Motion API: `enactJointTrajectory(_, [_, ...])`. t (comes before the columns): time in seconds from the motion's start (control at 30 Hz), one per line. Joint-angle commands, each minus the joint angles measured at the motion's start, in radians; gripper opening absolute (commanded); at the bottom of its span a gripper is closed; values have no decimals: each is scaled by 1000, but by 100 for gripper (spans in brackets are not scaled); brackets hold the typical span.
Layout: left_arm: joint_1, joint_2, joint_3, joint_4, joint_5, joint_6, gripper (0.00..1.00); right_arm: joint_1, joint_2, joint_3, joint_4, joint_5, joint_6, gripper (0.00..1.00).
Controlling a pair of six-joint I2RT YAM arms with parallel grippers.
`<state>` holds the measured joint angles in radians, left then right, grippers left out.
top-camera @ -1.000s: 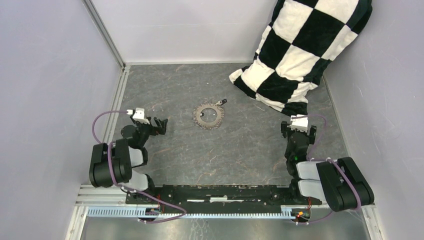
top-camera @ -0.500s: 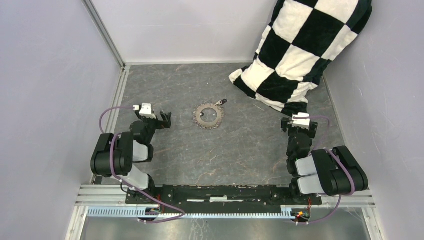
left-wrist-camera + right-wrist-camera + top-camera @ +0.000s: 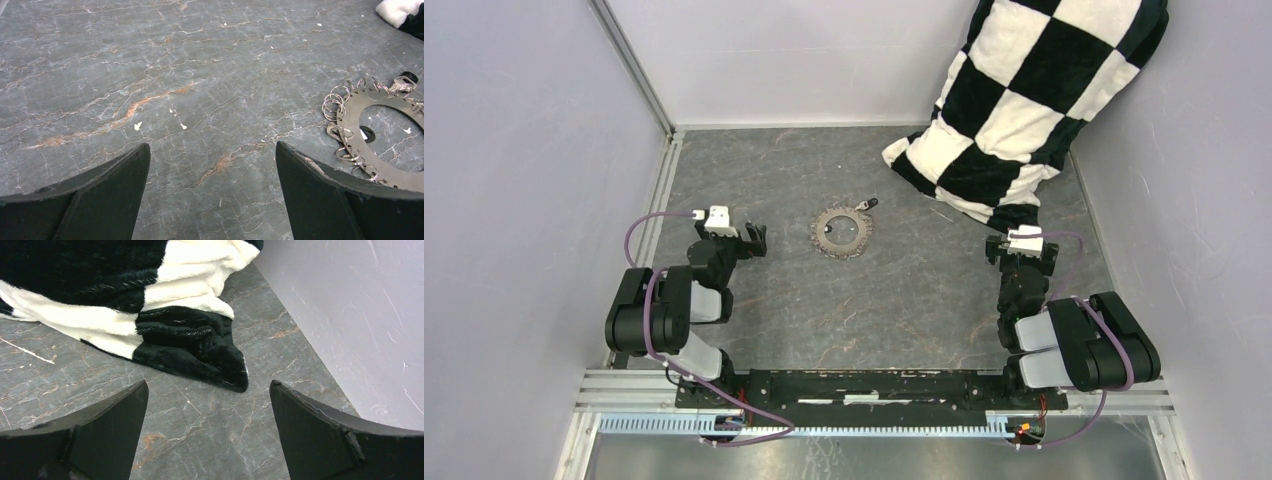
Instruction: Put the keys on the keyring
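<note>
A large toothed metal keyring [image 3: 841, 232] lies in the middle of the table [image 3: 904, 300], with a tiny black-headed key [image 3: 868, 204] at its far rim. The left pincer [image 3: 752, 240] and right pincer [image 3: 1022, 256] gape wide and empty. The left should come in low, straddling the key's head.

Keyring [image 3: 842, 232] flat on table [image 3: 874, 310], roughly mid-table, between arms, a little toward far side. Key [image 3: 868, 204] on table at keyring's far-right edge; touching or just apart, cannot tell. Left gripper [image 3: 752, 240] left of keyring, near it, not touching, at about same depth. Right gripper [image 3: 1022, 262] well right of keyring, slightly nearer. Cloth [image 3: 1014, 110] heaped in far right corner against right wall [image 3: 1184, 200], lower end on table just beyond right gripper, well right of keyring.
</note>
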<state>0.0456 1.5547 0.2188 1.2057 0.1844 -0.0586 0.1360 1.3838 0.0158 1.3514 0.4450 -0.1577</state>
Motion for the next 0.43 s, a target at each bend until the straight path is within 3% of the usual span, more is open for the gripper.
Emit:
enactJointTrajectory(0.0, [-1, -11, 3, 25, -21, 45, 100, -3, -13, -99, 46, -9, 3, 98])
enactJointTrajectory(0.4, [-1, -8, 5, 23, -24, 46, 100, -4, -14, -100, 46, -9, 3, 98])
